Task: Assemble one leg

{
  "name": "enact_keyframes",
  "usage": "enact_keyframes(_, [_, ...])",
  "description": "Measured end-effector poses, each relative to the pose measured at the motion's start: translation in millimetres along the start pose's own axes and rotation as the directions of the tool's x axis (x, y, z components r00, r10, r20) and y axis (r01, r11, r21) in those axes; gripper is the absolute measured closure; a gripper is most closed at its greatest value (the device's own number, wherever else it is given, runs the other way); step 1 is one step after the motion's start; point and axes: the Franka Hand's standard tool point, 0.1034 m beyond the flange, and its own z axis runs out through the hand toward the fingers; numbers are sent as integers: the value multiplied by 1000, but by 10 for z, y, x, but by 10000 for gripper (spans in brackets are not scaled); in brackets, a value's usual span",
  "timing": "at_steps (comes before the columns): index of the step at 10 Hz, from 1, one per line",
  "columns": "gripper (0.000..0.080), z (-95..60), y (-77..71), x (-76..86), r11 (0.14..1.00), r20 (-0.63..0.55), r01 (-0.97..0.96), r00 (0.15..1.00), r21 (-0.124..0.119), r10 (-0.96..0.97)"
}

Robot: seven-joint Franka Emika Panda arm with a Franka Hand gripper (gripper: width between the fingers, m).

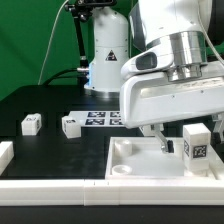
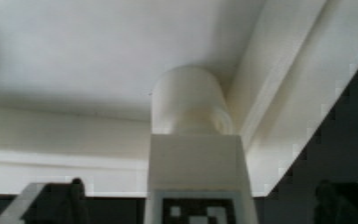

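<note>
We see the gripper over the tabletop at the counter's front edge, fingers apart, flanking the upright leg.

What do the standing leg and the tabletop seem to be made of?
The leg: seemingly white plastic, matte and smooth, with crisp edges and a printed black-and-white tag. The tabletop: same-looking white plastic, with a faint sheen on its raised rim; the exact finish is unclear.
</note>
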Motion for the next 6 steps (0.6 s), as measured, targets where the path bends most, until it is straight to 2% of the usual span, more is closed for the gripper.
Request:
enact_keyframes(3, [150, -8, 0, 6, 1000, 6, 0, 1000, 1, 0])
enact_keyframes(5, [150, -191, 11, 159, 1000, 27, 2, 1000, 6, -2])
enact_keyframes(6, [150, -225, 14, 210, 1000, 27, 2, 1000, 7, -2])
